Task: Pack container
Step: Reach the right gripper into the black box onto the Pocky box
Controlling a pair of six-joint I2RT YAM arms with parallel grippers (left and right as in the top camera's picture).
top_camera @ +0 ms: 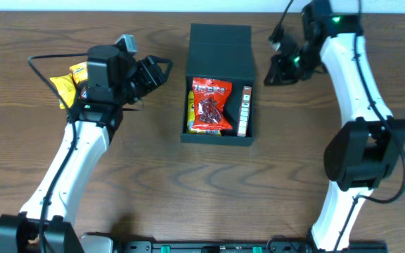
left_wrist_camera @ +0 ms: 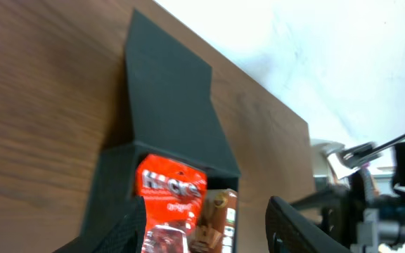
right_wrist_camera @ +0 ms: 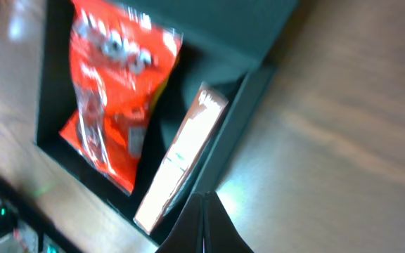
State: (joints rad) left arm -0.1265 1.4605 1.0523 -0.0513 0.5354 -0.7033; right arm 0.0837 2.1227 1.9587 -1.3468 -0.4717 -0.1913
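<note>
The black container point(top_camera: 216, 138) stands open mid-table, its flap lid point(top_camera: 220, 43) folded back on the far side. Inside lie a red snack packet point(top_camera: 211, 105), a yellow packet point(top_camera: 190, 112) under it and a brown bar point(top_camera: 245, 111) along the right wall. My left gripper point(top_camera: 157, 76) hovers left of the box, open and holding nothing. In the left wrist view the red packet point(left_wrist_camera: 171, 188) and the bar point(left_wrist_camera: 220, 214) show beyond the fingers point(left_wrist_camera: 129, 228). My right gripper point(top_camera: 271, 76) is shut on nothing, right of the lid. In the right wrist view its tips point(right_wrist_camera: 204, 225) hover beside the container's right wall point(right_wrist_camera: 239, 130).
A yellow snack packet point(top_camera: 64, 86) lies on the table at the far left, partly behind my left arm. Bare wooden tabletop point(top_camera: 188, 190) spreads in front of the box. The table's far edge runs just behind the lid.
</note>
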